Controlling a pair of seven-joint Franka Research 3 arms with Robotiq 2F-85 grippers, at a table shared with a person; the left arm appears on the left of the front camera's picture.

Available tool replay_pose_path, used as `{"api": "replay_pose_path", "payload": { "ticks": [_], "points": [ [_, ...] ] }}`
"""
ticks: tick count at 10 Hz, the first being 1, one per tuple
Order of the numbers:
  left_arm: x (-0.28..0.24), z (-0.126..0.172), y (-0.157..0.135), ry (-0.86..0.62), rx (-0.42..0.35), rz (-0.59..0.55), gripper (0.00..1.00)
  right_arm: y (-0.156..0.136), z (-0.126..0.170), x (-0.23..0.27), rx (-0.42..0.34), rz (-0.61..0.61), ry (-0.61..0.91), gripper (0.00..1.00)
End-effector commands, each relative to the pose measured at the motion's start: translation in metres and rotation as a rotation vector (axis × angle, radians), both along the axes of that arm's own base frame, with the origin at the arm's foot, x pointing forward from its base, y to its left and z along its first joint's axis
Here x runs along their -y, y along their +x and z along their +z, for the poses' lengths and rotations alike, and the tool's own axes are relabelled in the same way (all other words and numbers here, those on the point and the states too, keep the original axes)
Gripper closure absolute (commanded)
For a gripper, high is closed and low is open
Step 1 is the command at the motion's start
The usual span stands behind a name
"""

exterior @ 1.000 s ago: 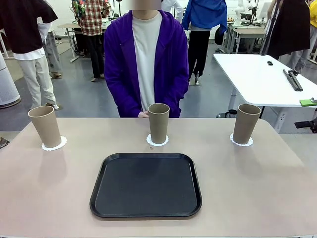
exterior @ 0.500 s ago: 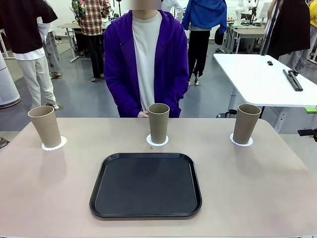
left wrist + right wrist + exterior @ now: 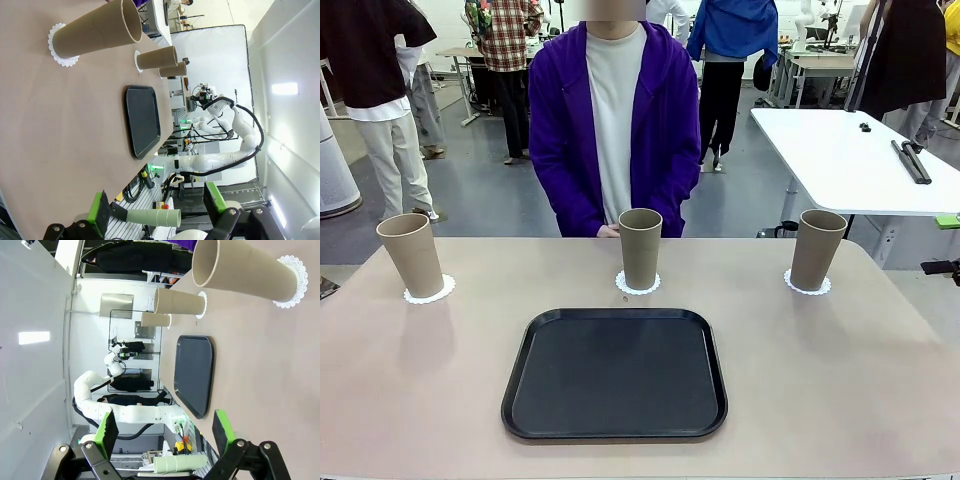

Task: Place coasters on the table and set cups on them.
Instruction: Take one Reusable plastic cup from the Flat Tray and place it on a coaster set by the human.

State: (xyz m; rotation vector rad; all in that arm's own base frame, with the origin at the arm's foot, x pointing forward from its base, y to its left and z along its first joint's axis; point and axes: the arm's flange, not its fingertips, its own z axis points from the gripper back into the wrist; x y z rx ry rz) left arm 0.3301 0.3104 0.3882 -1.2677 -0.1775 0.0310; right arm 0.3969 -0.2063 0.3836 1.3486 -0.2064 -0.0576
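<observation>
since all three cups [image 3: 640, 247] stand on coasters [image 3: 638, 285] along the desk [image 3: 820, 370] far edge, placement looks finished; left gripper [image 3: 157, 212] and right gripper [image 3: 165, 435] fingers apart, empty. next: likely retreat.

Three cups [image 3: 640, 248] on coasters [image 3: 638, 286] behind tray [image 3: 615, 372], on table [image 3: 840, 370].
</observation>
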Motion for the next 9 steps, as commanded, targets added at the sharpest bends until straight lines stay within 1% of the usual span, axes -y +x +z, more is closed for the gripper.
{"api": "replay_pose_path", "payload": {
  "ticks": [1, 9],
  "points": [
    [0.0000, 0.0015, -0.0015, 0.003, 0.001, 0.003, 0.00, 0.0000, 0.0011, -0.0005, 0.002, 0.001, -0.001, 0.00],
    [0.0000, 0.0015, -0.0015, 0.003, 0.001, 0.003, 0.00, 0.0000, 0.0011, -0.0005, 0.002, 0.001, -0.001, 0.00]
  ]
}}
